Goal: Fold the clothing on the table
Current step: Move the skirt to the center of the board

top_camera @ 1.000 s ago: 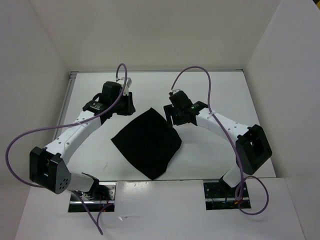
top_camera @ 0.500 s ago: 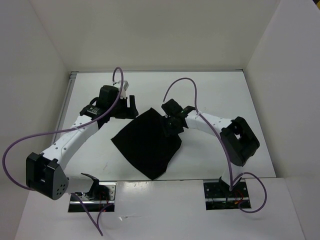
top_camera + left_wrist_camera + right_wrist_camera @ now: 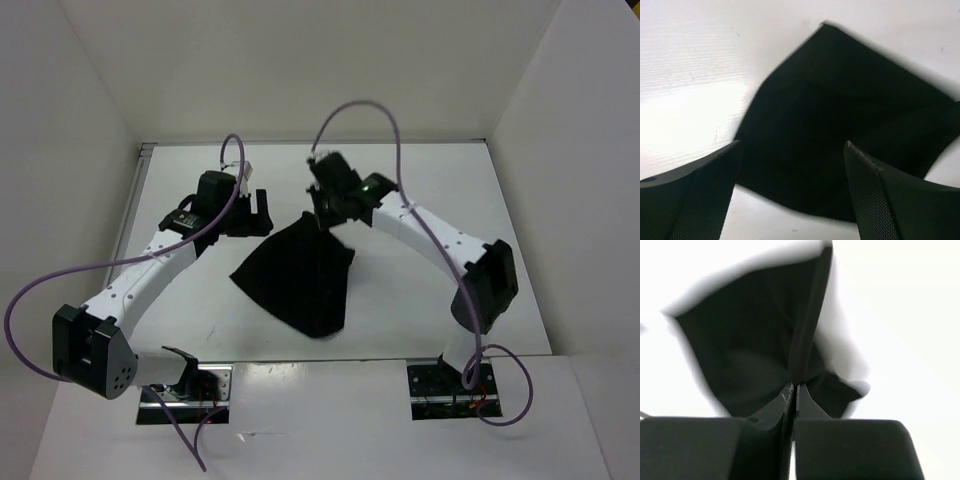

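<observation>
The right gripper (image 3: 322,208) pinches the far right edge of the cloth (image 3: 300,275), the rest lying toward the near side. The left gripper (image 3: 257,210), jaws spread, hovers just beside it.

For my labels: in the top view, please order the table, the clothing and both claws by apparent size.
1. table
2. clothing
3. left claw and right claw: they look about alike, so I do not rank them.
</observation>
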Tool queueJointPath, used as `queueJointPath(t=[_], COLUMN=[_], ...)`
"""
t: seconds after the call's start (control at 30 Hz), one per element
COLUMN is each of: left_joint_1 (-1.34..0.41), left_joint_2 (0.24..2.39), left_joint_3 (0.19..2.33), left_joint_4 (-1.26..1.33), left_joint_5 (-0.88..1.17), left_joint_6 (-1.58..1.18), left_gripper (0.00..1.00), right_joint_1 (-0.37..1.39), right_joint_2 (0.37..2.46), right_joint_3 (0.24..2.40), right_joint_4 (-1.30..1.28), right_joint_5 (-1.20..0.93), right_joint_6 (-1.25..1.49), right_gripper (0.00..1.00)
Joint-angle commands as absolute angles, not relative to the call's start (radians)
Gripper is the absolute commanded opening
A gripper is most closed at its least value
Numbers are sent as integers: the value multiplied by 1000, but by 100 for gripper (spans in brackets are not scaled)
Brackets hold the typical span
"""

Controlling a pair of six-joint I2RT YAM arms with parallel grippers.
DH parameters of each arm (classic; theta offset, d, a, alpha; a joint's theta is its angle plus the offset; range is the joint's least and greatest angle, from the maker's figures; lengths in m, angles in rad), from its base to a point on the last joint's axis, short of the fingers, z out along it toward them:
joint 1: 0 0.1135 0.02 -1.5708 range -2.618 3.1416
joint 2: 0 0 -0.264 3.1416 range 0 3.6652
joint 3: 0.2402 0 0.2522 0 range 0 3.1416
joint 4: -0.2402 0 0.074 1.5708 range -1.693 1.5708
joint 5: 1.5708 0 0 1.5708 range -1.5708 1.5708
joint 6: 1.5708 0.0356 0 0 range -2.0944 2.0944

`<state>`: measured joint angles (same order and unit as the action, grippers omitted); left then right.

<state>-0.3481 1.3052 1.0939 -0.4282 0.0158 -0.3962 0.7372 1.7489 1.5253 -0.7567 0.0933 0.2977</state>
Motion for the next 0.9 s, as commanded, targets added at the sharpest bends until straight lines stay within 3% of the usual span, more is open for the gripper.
queueJointPath(t=[0.0, 0.1, 0.3, 0.57, 0.87], left_joint_1=[-334, -334, -334, -316, -307], left_joint_2=[1308, 1308, 1308, 1308, 1299], left_joint_3=[1127, 1127, 1117, 1098, 1089], left_joint_4=[-437, -428, -428, -437, -437], left_joint_5=[-35, -35, -25, -54, -64], left_joint_6=[-400, -400, -410, -410, -420], left_gripper=[89, 89, 89, 89, 89], right_joint_1=[746, 746, 746, 769, 741], right_joint_2=[1554, 1545, 1577, 1545, 1561], right_joint_3=[1878, 1962, 1934, 1954, 1987], right_joint_4=[-796, -796, -796, -740, -744], right_joint_5=[227, 236, 249, 74, 484], right_joint_6=[249, 239, 267, 221, 328], right_gripper=[0, 0, 0, 0, 0])
